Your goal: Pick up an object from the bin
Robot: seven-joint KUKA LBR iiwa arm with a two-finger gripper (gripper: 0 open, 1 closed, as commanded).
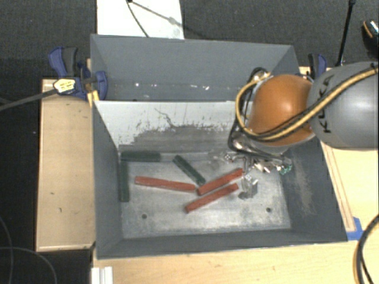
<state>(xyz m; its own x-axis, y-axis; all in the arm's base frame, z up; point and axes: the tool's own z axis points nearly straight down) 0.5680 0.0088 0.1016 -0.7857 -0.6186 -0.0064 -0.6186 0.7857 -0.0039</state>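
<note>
Red-brown flat stick (220,181), right end at the jaws (their opening I cannot tell). Best close squarely across it alone.

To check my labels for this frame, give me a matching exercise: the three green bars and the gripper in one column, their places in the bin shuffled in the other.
1. upright green bar
2. level green bar
3. slanted green bar
4. gripper

a. by the right end of the lower slanted red bar
b. along the left edge of the bin floor
c. far left corner
d. mid-floor, above the right end of the long red bar

Pairs: 1-b, 2-c, 3-d, 4-a
</note>
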